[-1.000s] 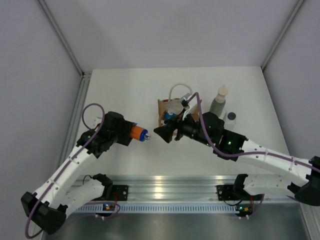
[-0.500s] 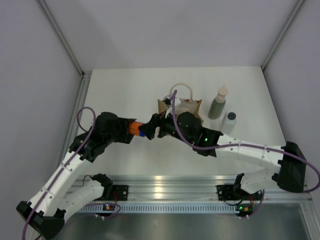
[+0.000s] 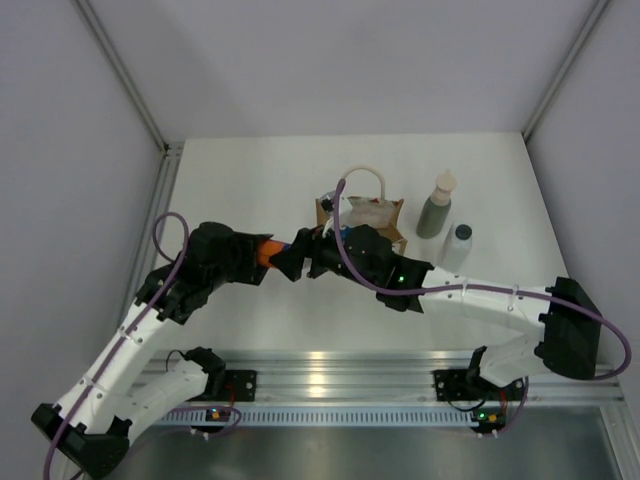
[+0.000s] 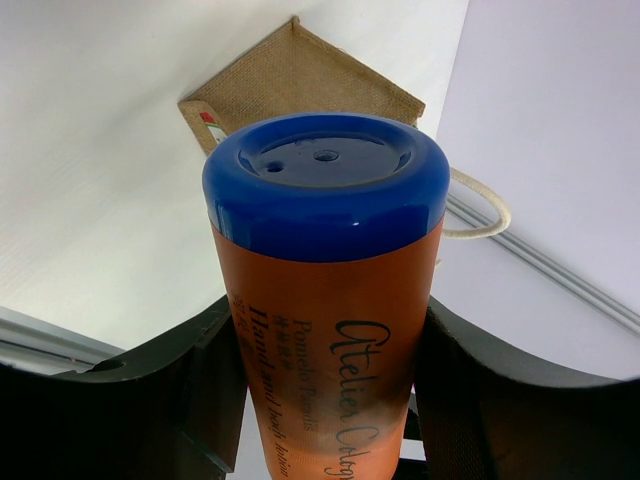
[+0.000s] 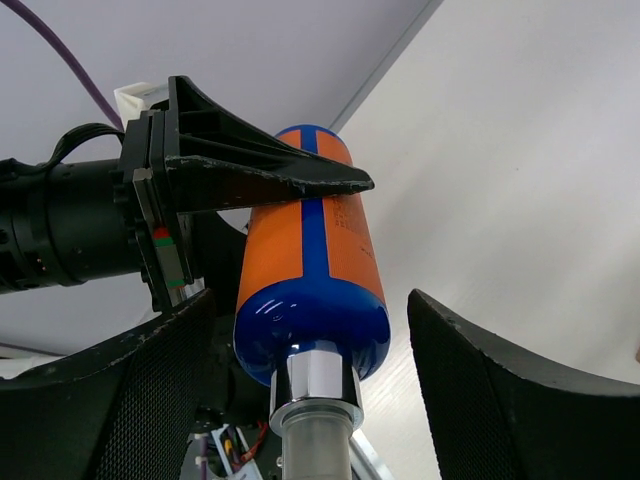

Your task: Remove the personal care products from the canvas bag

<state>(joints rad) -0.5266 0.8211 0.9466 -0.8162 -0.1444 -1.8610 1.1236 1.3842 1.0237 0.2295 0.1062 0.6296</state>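
Orange bottle (image 4: 325, 250) in left claw (image 4: 328, 315) — label apparently "Atelier Co…"

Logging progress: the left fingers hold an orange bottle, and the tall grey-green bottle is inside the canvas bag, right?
No. The left fingers do hold the orange bottle, but the tall grey-green bottle stands on the table beside the canvas bag, not inside; the top external view shows it.

White table (image 3: 250, 172), grey walls (image 3: 330, 60)

Overhead view; wrist close-ups sharing one bottle (image 4: 325, 300)
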